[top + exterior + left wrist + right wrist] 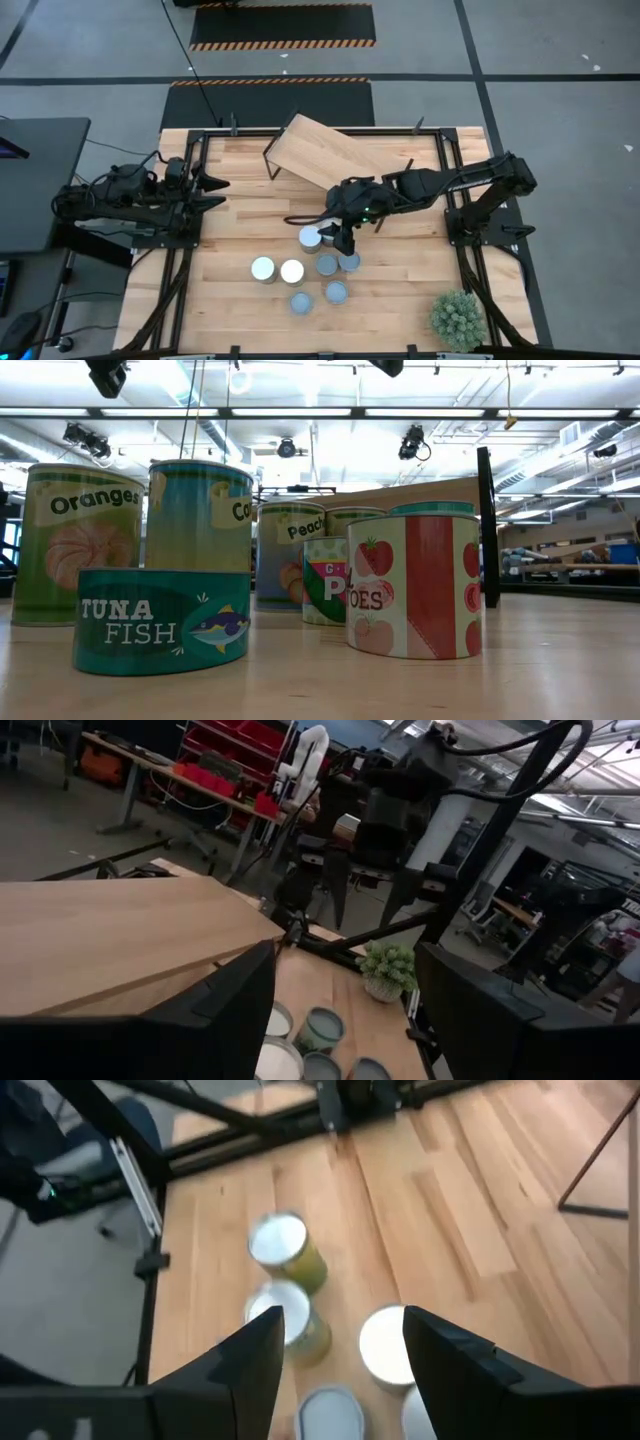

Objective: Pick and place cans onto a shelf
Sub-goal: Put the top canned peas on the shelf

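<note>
right tool (343,238): jaws parted, empty, above the cans (310,238) cluster
left tool (215,192): open, empty, bench's left edge
hidden: can count unclear, arm overlaps some

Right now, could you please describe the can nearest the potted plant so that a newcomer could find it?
Start at the spiky green potted plant in the table's front right corner. Look across the planks toward the cluster of cans below the right gripper. The can on the cluster's plant side is it: blue-grey topped, unlike the two white-topped ones farther left.
</note>
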You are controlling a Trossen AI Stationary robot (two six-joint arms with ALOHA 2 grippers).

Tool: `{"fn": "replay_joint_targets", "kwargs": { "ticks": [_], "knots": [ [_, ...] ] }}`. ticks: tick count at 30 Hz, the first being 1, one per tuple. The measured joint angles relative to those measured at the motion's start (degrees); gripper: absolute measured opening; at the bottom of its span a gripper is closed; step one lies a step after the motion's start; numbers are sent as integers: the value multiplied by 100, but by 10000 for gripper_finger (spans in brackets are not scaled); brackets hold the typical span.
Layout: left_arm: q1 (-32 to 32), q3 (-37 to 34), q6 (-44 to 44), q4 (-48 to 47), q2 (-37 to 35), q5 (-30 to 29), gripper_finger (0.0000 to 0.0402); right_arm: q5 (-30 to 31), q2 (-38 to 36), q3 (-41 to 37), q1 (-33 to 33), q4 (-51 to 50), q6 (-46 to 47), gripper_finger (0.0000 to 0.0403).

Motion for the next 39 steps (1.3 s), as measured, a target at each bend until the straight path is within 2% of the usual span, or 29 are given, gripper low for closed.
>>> {"fn": "replay_joint_targets", "kwargs": {
  "ticks": [9,26,33,39],
  "knots": [
    [2,0,3,4,0,-25,247,-22,405,827,188,-859,-249,216],
    [2,0,0,-2,0,-175,247,16,397,838,428,-1094,-192,216],
    [2,0,2,-232,0,-175,247,395,579,835,687,-1591,-491,216],
    [2,-2,0,-299,8,-175,247,58,899,835,760,-1879,-413,227]
  ]
}}
